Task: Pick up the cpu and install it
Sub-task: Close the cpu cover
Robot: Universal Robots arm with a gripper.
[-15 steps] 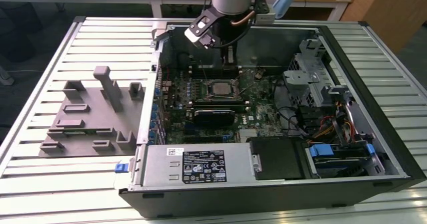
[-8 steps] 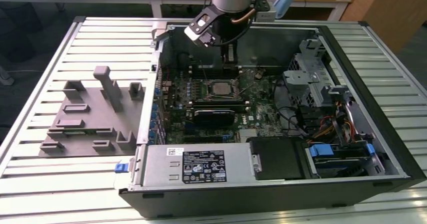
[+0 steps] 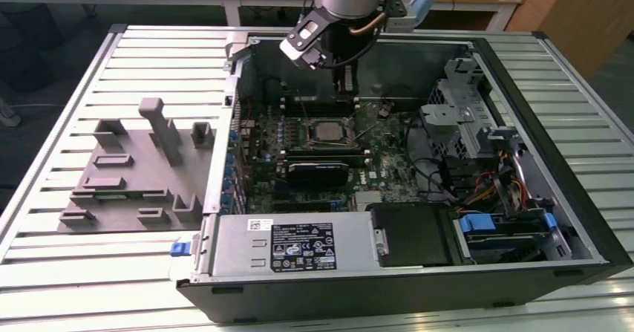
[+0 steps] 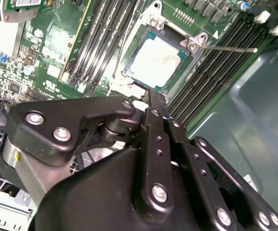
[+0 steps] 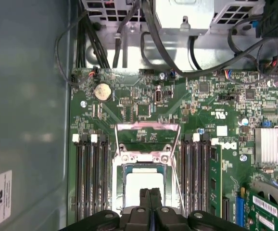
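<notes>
cpu [image 3: 325,131] lies in the socket at centre of the exterior view. gripper [image 5: 149,192] hovers above it, jaws closed together, empty. socket frame [image 5: 147,127] open, not yet latched.

No print is clear enough to read. In the exterior view, low in the middle of the frame, a black label [image 3: 302,246] crowded with white symbols and a small white barcode strip [image 3: 260,224] sit on the grey power supply [image 3: 237,254]. In the first wrist view a white sticker [image 5: 2,198] stands on the case wall [image 5: 28,96], white printed marks [image 5: 219,114] dot the motherboard [image 5: 139,96], and a barcode label [image 5: 266,214] lies on an expansion card [image 5: 245,204]. In the second wrist view glare washes out the cpu [image 4: 156,62] lid.
</notes>
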